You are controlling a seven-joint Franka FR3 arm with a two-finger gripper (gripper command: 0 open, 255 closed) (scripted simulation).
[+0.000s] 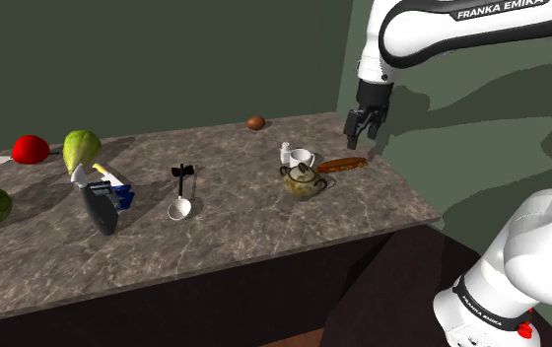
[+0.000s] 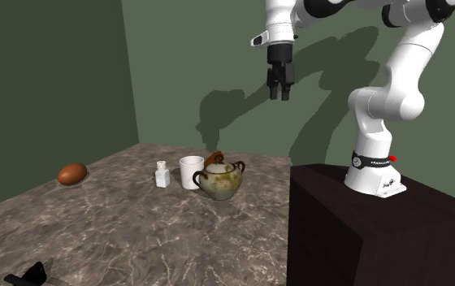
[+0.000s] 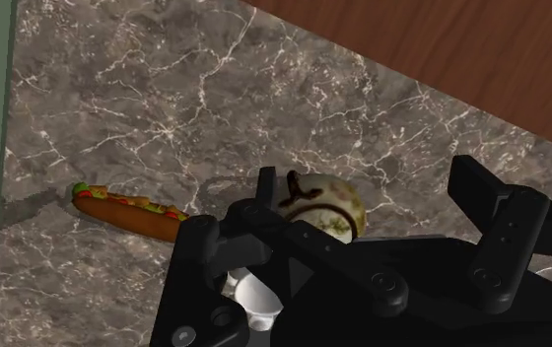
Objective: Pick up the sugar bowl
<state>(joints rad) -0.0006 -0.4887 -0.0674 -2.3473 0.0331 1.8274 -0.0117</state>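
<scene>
One squat, olive-beige glazed sugar bowl (image 1: 304, 181) with dark brown handles and a lidded top sits upright on the brown marbled stone counter (image 1: 227, 233), toward the end nearest the robot's stand. Just behind it in the shoulder view you have a plain white mug (image 1: 303, 158), with a small white shaker (image 1: 286, 152) close beside the mug. A long hot dog in a bun with red and green toppings (image 1: 341, 165) lies near the bowl, on the shoulder view's right. A brown egg (image 1: 255, 123) rests farther back by the green wall. Your black gripper (image 1: 363, 128) hangs high over that end of the counter, clear of the bowl, its fingers parted and holding nothing.
</scene>
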